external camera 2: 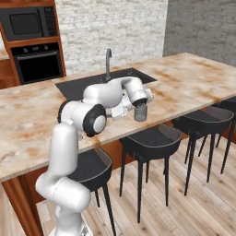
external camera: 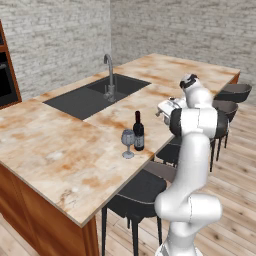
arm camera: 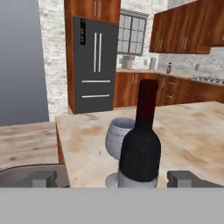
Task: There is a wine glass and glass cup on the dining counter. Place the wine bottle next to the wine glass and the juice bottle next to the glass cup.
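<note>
The dark wine bottle [external camera: 138, 131] stands upright on the dining counter [external camera: 60, 145], close beside the wine glass [external camera: 128, 142] near the front edge. In the hand view the wine bottle [arm camera: 141, 148] rises in the centre with the wine glass [arm camera: 116, 140] just behind it to the left. My gripper [external camera: 161, 110] is open and holds nothing; it hovers to the bottle's right, apart from it and pointing at it. The glass cup [external camera 2: 140, 113] stands near the counter's front edge beside my wrist. A small reddish bottle [arm camera: 169, 68] on the far kitchen counter may be the juice bottle.
A dark sink [external camera: 95, 95] with a faucet [external camera: 108, 75] is set into the counter behind the bottle. Black stools [external camera: 140, 192] line the counter's front edge by my base. A grey fridge [arm camera: 94, 65] and wooden cabinets stand across the room.
</note>
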Motion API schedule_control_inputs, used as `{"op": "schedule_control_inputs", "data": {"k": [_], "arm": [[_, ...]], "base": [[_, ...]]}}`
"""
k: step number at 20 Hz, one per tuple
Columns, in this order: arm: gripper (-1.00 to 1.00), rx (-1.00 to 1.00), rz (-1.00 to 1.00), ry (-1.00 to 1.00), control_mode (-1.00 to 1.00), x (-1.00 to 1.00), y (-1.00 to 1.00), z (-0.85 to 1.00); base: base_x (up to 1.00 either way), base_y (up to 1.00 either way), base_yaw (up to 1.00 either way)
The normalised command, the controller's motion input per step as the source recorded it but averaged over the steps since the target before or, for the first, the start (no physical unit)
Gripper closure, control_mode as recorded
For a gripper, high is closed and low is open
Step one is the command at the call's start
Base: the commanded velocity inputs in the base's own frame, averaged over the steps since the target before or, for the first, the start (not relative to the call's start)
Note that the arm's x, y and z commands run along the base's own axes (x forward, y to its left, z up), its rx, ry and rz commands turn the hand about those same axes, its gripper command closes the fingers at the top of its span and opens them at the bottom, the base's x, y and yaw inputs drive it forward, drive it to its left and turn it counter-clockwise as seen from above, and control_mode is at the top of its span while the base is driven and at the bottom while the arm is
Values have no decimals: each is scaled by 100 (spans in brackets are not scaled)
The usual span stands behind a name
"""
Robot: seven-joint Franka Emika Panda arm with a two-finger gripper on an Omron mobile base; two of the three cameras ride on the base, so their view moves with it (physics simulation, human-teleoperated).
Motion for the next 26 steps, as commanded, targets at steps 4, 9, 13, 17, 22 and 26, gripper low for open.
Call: {"op": "schedule_control_inputs", "data": {"k": [4, 9, 13, 17, 22, 26], "arm": [[-100, 0, -36, 12, -100, -41, 0, 17], [-100, -1, -33, 10, -100, -41, 0, 16], [-100, -4, -28, 18, -100, -29, 0, 25], [-100, -9, -23, 21, -100, -27, -1, 31], [-100, -11, -21, 24, -100, -30, 0, 34], [-100, -18, -21, 16, -100, -35, 0, 28]], "base": [[0, 0, 0], [0, 0, 0], [0, 0, 0], [0, 0, 0], [0, 0, 0], [0, 0, 0]]}}
